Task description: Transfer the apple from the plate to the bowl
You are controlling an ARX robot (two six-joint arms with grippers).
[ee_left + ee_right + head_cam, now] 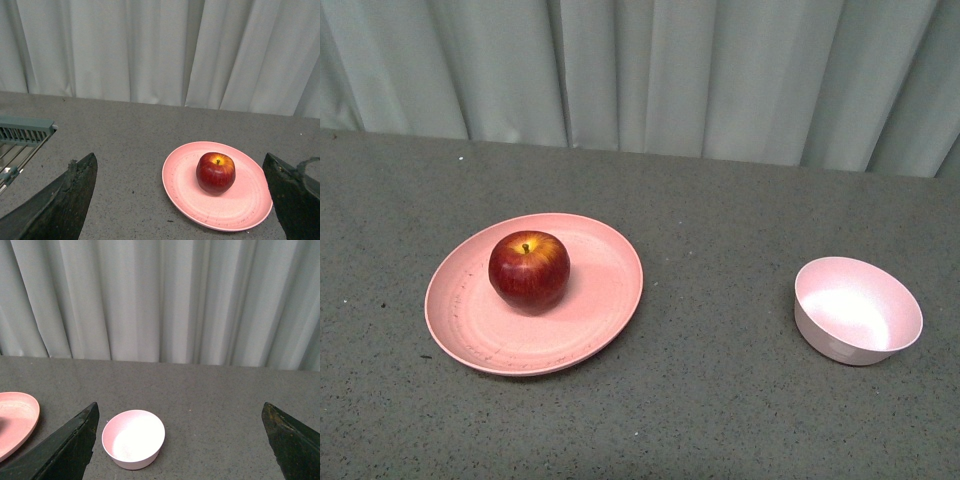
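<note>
A glossy dark-red apple (529, 270) with a yellow patch at its stem rests on the wide salmon-pink plate (590, 320), left of the table's middle. The small pale-pink bowl (858, 309) stands empty to the right. Neither arm shows in the front view. In the left wrist view my left gripper (180, 200) is open, its dark fingers (75, 195) spread wide, with the apple (215, 172) and plate (245, 200) ahead between them. In the right wrist view my right gripper (180, 440) is open too; the bowl (133, 438) sits ahead near one finger (75, 445).
The grey speckled table (720, 400) ends at a pale curtain (650, 70) behind. A grey-green slatted rack (22, 131) shows at the edge of the left wrist view. The plate's rim (17, 420) pokes into the right wrist view.
</note>
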